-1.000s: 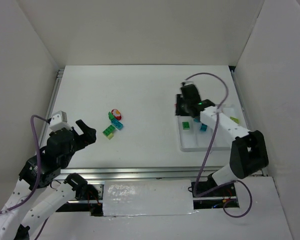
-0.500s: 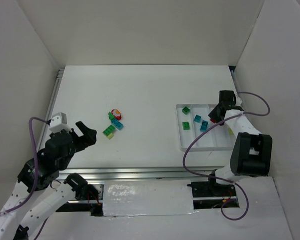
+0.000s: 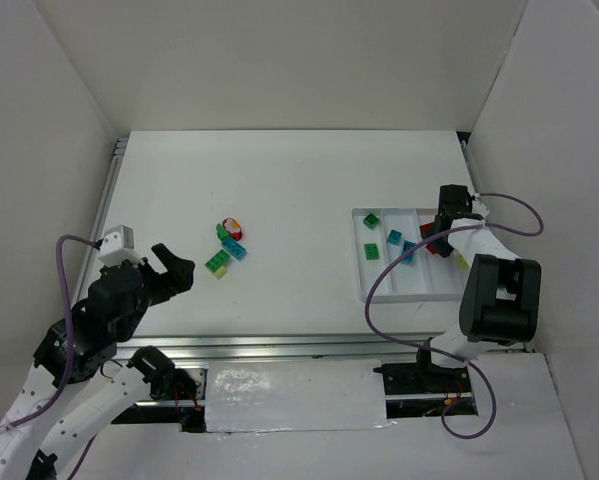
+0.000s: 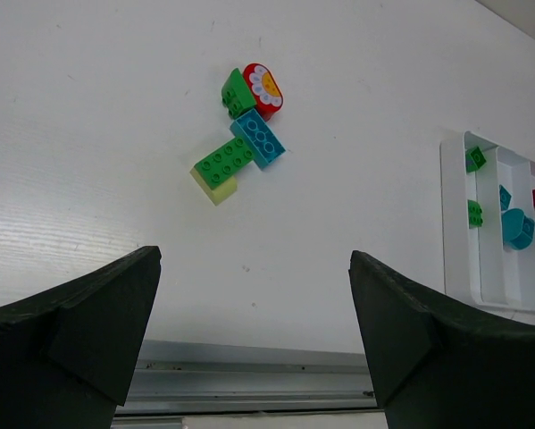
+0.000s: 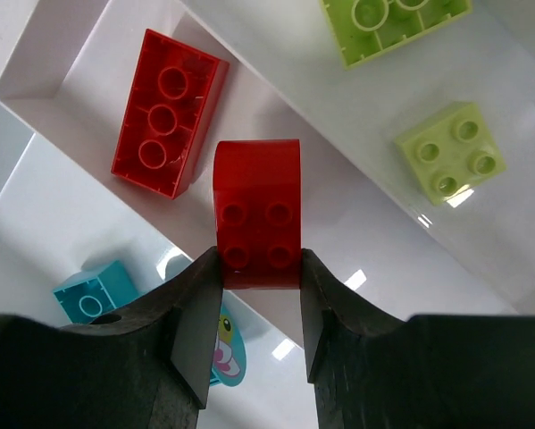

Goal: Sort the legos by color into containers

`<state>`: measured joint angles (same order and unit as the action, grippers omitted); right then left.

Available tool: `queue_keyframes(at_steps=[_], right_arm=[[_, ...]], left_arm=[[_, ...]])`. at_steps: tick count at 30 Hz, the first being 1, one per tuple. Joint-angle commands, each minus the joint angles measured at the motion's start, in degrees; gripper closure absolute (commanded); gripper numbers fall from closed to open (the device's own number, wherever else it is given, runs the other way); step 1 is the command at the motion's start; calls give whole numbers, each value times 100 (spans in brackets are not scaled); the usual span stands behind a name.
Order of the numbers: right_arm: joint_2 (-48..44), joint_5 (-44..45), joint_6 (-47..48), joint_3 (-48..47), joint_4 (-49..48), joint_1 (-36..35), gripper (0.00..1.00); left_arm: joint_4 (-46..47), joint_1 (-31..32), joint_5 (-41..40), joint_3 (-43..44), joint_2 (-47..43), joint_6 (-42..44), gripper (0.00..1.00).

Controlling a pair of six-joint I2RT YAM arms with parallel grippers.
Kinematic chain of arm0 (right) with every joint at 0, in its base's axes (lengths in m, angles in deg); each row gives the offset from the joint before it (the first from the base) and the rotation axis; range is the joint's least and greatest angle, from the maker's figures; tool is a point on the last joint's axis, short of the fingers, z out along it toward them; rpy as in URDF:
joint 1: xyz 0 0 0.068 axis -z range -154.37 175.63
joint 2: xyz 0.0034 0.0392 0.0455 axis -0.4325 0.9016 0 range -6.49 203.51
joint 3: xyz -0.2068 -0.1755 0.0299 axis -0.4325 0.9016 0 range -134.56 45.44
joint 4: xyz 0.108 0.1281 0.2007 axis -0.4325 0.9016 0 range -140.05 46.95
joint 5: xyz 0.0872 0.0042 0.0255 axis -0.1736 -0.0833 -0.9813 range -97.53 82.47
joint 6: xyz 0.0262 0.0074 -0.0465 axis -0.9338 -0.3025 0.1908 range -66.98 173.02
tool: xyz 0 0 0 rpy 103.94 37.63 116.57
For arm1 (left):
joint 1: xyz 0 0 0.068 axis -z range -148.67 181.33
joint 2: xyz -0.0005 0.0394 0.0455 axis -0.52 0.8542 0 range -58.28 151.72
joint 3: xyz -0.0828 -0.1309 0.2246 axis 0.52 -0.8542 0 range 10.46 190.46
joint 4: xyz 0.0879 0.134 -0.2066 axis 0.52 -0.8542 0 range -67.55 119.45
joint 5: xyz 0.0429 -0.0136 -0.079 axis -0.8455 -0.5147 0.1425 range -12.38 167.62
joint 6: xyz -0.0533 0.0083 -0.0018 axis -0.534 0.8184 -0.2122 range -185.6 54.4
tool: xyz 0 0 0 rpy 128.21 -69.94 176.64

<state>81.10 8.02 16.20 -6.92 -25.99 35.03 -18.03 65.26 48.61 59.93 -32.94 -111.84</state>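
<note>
Pinching red lego (image 5: 256,210), right fingers (image 5: 196,313) seemingly overhang tray (image 3: 419,282).

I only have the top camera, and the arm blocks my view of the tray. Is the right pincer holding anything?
Observer: Yes. The right wrist view shows the right pincer shut on a red brick, studs toward the camera.
Operator: Which compartment is below it?
Observer: It looks to be over the compartment where a longer red brick lies. The one beside it holds a pale yellow-green brick.
Operator: And the left pincer?
Observer: The left wrist view shows the left pincer open and empty, facing the loose pile on the table.
</note>
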Motion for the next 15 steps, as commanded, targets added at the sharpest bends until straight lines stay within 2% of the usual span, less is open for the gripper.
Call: queue_keyframes(at_steps=[1, 2, 3, 6, 8, 11, 13, 15], right_arm=[[4, 334, -124, -46, -24, 26, 57], [-14, 343, -141, -55, -6, 35, 44], [-40, 343, -141, -55, 20, 35, 38], [-215, 282, -150, -55, 3, 26, 31], [-260, 264, -141, -81, 20, 35, 27], [-523, 28, -124, -73, -57, -122, 26], [-979, -45, 34, -63, -138, -508, 26], [-1304, 219, 166, -326, 64, -1447, 26]], left_arm=[[257, 61, 63, 10, -38, 177, 0], [257, 70, 54, 1, -38, 168, 1], [249, 78, 45, 1, -38, 168, 1], [248, 105, 19, 10, -56, 150, 1], [240, 114, 10, 1, -56, 142, 1], [231, 114, -8, 1, -56, 124, 0], [222, 114, -43, 10, -56, 98, 1], [178, 122, -104, 10, -47, 62, 1]])
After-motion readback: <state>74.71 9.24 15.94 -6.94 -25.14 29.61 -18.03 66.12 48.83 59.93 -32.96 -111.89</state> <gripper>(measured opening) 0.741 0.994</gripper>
